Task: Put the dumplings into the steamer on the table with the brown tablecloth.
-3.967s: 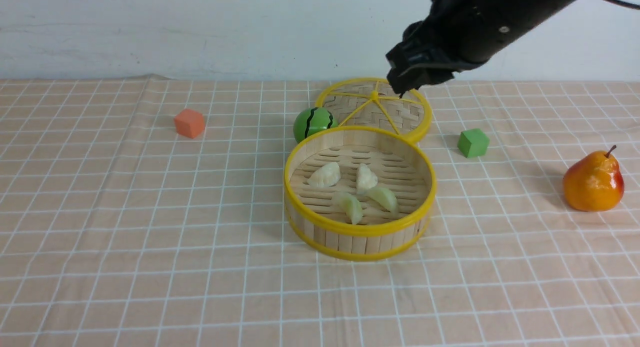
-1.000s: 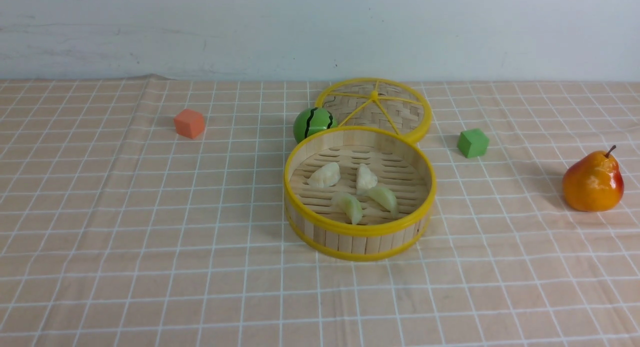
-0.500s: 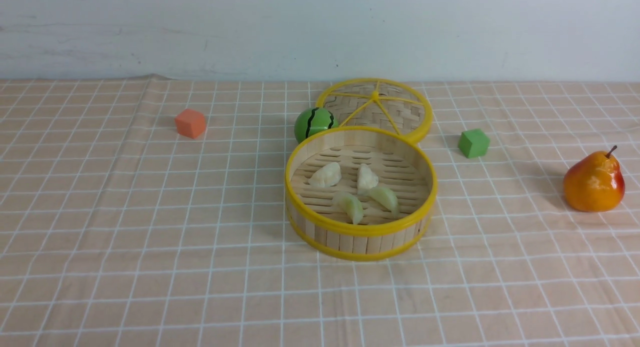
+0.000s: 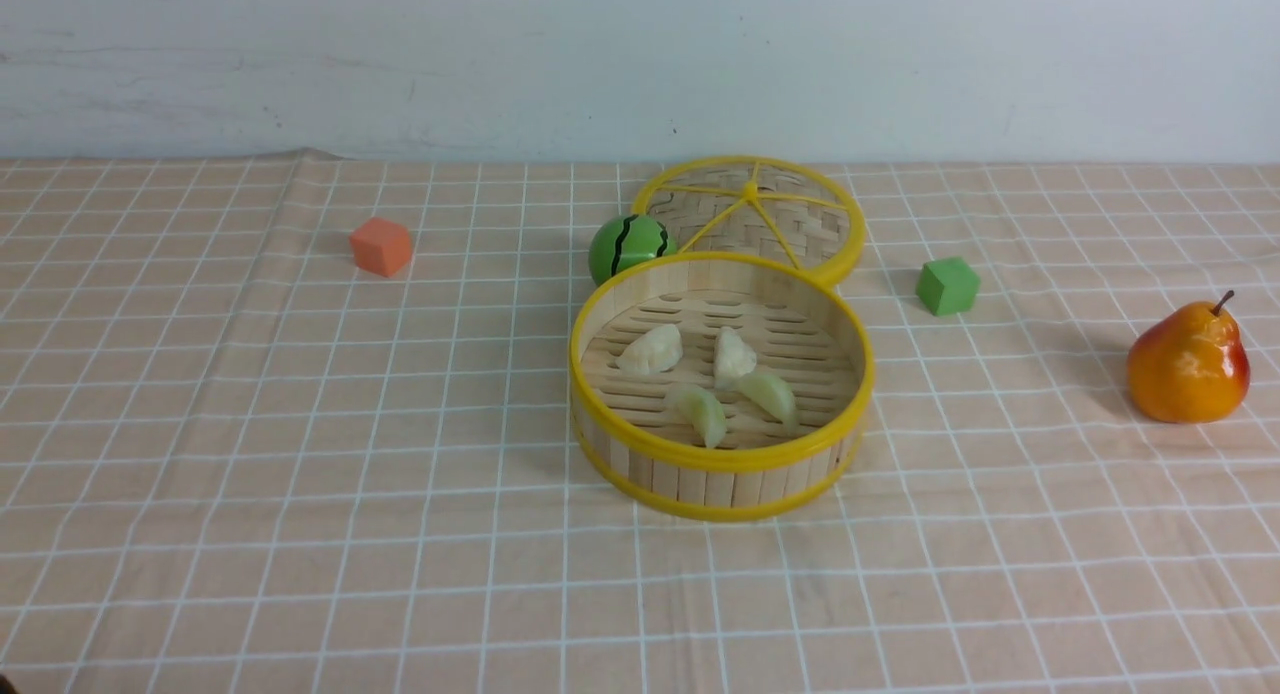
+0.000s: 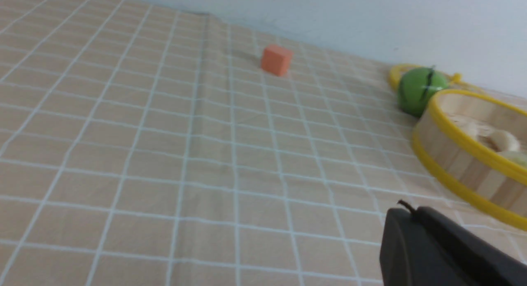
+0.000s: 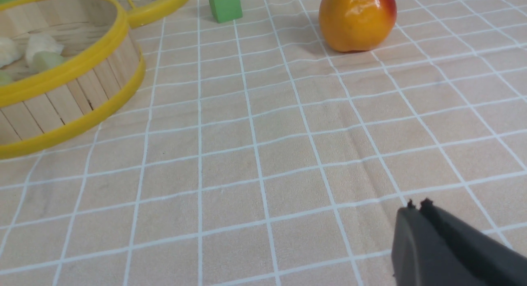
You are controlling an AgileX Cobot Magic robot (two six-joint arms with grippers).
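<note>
The steamer [image 4: 722, 459], a round bamboo basket with yellow rims, stands mid-table on the brown tablecloth [image 4: 250, 424]. Inside it lie several dumplings: two cream-white ones [image 4: 650, 349] [image 4: 733, 355] and two pale green ones [image 4: 701, 412] [image 4: 771, 395]. Neither arm shows in the front view. In the left wrist view my left gripper [image 5: 411, 209] is shut and empty over bare cloth, with the steamer [image 5: 465, 154] off to one side. In the right wrist view my right gripper [image 6: 416, 205] is shut and empty above the cloth, apart from the steamer [image 6: 70, 88].
The flat woven lid [image 4: 750, 214] lies behind the steamer, with a green striped ball [image 4: 627, 247] beside it. An orange cube [image 4: 381, 246] sits back left, a green cube [image 4: 947, 285] back right, and a pear [image 4: 1187, 364] far right.
Four seconds ago the right arm hung over the lid at the back; it has since left the front view. Over the last second nothing on the table moved.
</note>
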